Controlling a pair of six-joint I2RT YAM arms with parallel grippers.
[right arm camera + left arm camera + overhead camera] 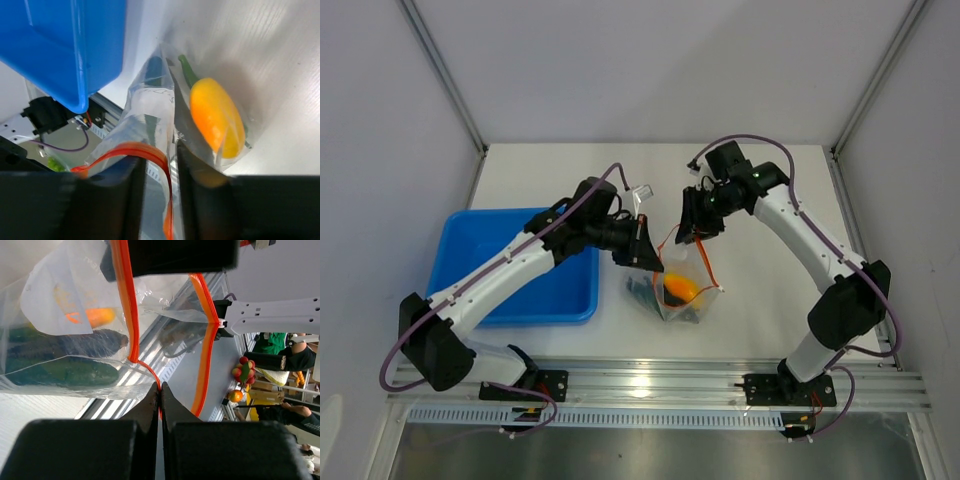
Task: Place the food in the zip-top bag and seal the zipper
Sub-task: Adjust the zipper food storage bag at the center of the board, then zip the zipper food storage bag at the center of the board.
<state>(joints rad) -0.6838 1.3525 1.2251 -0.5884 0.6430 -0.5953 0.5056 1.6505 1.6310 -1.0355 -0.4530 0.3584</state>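
Left fingers (160,397) are pressed together on one end of the zipper (125,305), at the spot where its two orange-red strips run into one. Right fingers (692,236) stand a little apart; in the right wrist view a curl of the same strip and some clear film pass through the gap between them, and nothing there looks squeezed. Both sets of fingers sit close together above the middle of the table (770,200), tips turned toward each other.

On the left half of the white table is the blue tray (520,318), with the left arm reaching across over it. Just right of the tray, and apart from it, is the zip-top bag (660,308), clear and crinkled; its mouth edge is raised to the fingers and its lower part is down at the table. Whether the bottom rests there I cannot tell.

The food is inside the bag. The dark green pieces (65,372) lie side by side low in the bag; the yellow-orange piece (215,115) lies just beside them against the film. Away from the left fingers the two zipper strips spread well apart, so the mouth gapes.
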